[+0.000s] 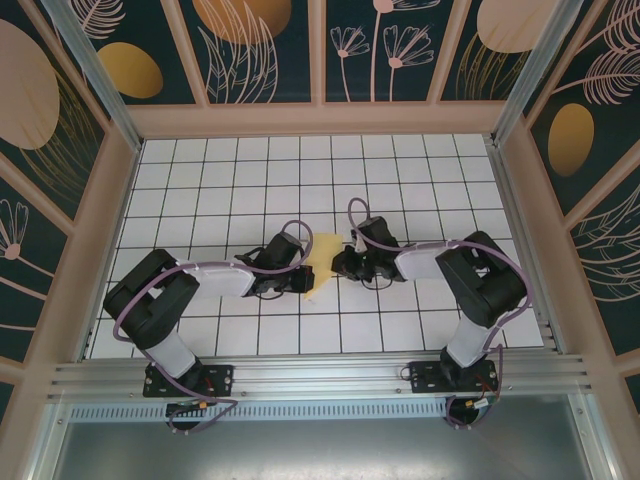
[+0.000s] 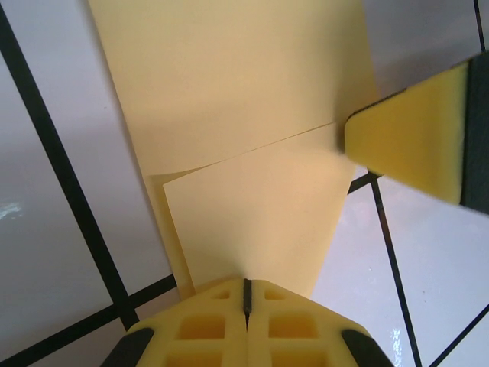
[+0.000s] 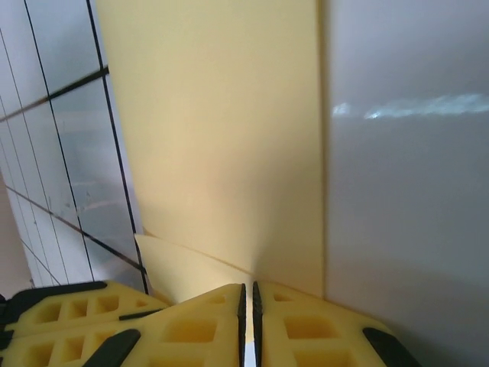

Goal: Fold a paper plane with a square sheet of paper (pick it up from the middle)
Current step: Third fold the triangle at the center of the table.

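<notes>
**Inspector:** What is the state of each gripper?

**Technician:** The left gripper (image 2: 246,297) has its jaws pressed together on one edge of the square sheet of paper (image 2: 252,107), and the paper runs out from between the pads. The right gripper (image 3: 246,297) is slightly open near the opposite edge, not pinching the sheet.

**Inspector:** Where is the sheet?

**Technician:** It lies between the two grippers, about the middle of the table (image 1: 400,170), slightly toward the near edge. It is partly folded, with one layer overlapping another along a slanted fold edge. It appears to lie close to the surface, but the wrist views do not show whether it rests there or hangs just clear.

**Inspector:** What could go wrong from here?

**Technician:** There are three likely faults.
- **Tearing:** if the left arm pulls hard, the thin paper may tear at the pinch point.
- **False crease:** if the arms converge unevenly, the span may buckle and take a false crease.
- **Slipping:** if the left pinch slips, the layers may slide and the fold line will drift, leaving unequal wings.

The fingertips also work close together, so contact between the grippers is possible.
</notes>
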